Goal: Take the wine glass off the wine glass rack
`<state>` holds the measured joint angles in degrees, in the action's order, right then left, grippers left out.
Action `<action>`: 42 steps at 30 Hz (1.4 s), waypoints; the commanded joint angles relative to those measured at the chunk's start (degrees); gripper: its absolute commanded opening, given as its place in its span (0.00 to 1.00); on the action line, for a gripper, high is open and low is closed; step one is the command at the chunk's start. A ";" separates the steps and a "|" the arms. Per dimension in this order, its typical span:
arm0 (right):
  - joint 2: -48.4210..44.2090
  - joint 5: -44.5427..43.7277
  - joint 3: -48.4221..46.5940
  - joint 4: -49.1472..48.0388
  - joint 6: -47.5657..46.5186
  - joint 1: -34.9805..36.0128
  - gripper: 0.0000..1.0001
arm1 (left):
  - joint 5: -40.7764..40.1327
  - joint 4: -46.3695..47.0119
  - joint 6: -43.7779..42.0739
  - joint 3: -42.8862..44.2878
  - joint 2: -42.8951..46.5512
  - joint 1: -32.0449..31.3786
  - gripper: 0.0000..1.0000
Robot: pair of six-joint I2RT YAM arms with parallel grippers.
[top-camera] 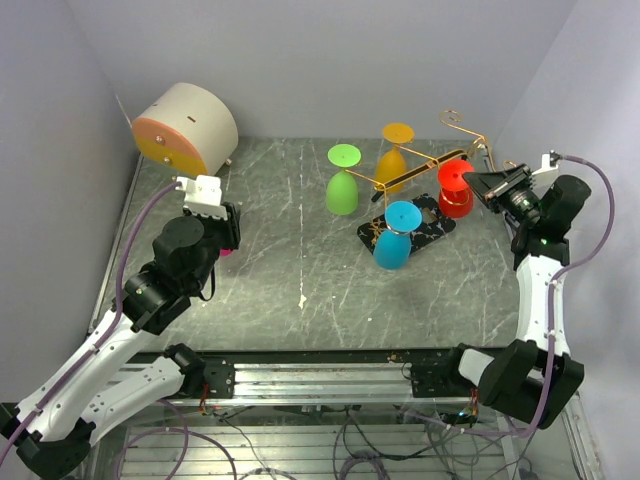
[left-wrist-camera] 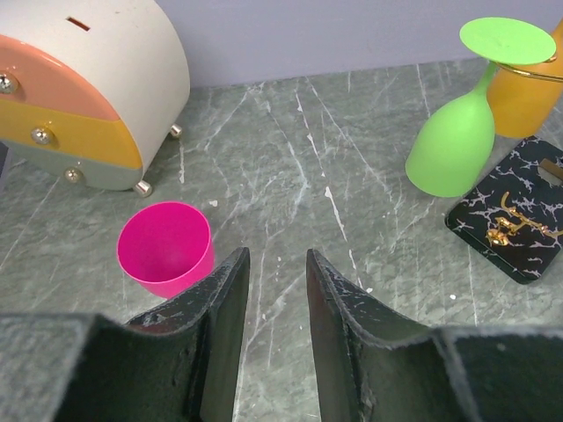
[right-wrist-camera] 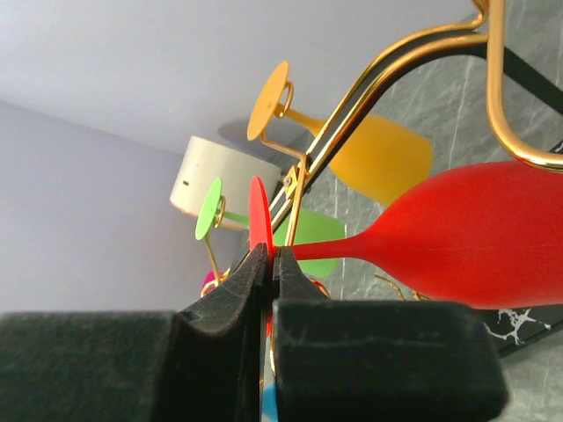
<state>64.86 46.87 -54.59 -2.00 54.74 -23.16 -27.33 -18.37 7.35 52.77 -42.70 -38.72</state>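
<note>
The right end effector is shut tight on the thin round foot of the red wine glass, with the disc pinched edge-on between the two pads. The glass itself is hung upside down at the right side of the wine glass rack, foot up and bowl down, just above the black base with gold scrollwork. In the right wrist view a gold wire loop of the rack is seen crossing in front of the red bowl.

Three more glasses are hung on the same rack: a green one at the left, an orange one at the far side, and a blue one at the near side.

The left end effector is held partly open with nothing between its fingers. It's parked over the left side of the grey marbled tabletop, well apart from the rack. A pink cup is stood just to its left, and a rounded cream drawer box is sat in the far left corner.
</note>
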 commanded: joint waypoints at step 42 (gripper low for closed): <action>28.97 -31.47 -74.80 38.66 -50.47 54.68 0.00 | -6.36 -18.34 26.32 9.95 3.66 3.21 0.74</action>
<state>92.09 25.21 -127.57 33.17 16.95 20.27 -30.11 -26.92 21.63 54.87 -39.11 -35.99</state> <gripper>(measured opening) 0.013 0.722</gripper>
